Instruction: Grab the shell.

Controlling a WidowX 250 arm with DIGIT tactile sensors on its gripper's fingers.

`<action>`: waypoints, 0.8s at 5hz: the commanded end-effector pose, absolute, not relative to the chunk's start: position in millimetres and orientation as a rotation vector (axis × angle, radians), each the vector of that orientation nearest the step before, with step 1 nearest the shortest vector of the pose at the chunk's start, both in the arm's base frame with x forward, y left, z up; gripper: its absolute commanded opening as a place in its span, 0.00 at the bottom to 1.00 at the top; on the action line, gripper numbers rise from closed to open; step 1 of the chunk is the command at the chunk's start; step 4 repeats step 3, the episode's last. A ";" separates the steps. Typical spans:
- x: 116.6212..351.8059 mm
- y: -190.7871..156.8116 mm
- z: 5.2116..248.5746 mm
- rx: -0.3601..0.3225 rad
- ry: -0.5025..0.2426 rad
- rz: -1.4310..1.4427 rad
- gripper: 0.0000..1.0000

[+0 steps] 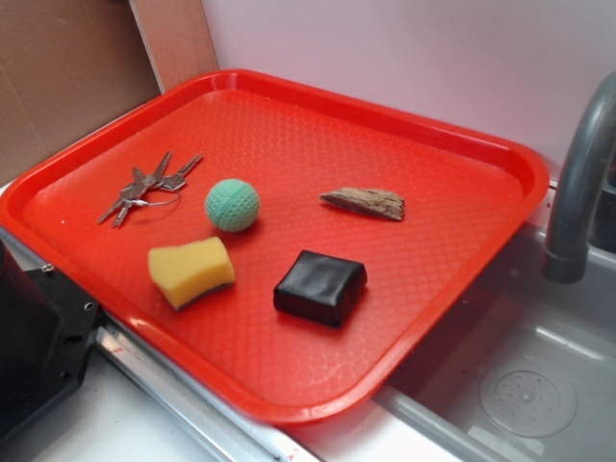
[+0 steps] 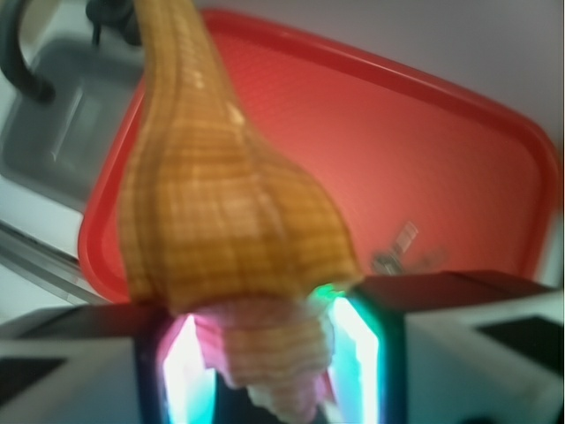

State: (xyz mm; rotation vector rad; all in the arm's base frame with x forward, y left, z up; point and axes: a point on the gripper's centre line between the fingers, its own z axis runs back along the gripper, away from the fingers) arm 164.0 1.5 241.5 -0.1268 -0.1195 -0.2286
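Shell (image 2: 225,221) fills the wrist view, its tapering whorled end pinched between the two glowing pads (image 2: 357,353) of the gripper (image 2: 265,371) and its long thin point sticking away from the camera toward the sink (image 2: 62,124); the fingers are clenched on it, and in the exterior view neither the arm nor the shell appears on the tray, so it reads as lifted clear and held above the surface. The hold looks narrow, taken only on the tapering ribbed whorls, so the likeliest trouble is the hard, curved surface squeezing out of the pads if the arm jerks or tilts, with the long heavy body acting as a lever. Below and beyond lies the red tray (image 2: 459,150), with the keys (image 2: 402,252) faintly visible on it. From the exterior view a yellow sponge (image 1: 191,270), black block (image 1: 320,287), green ball (image 1: 232,205), keys and the wood splinter (image 1: 365,202) rest there, well apart; a dropped shell could bounce among them or, given how it points, fall toward the sink beyond the rim
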 end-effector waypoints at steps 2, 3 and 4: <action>165.1 6.6 291.2 -0.052 -0.118 0.032 0.00; 179.6 9.6 278.2 -0.001 -0.093 0.072 0.00; 179.6 9.6 278.2 -0.001 -0.093 0.072 0.00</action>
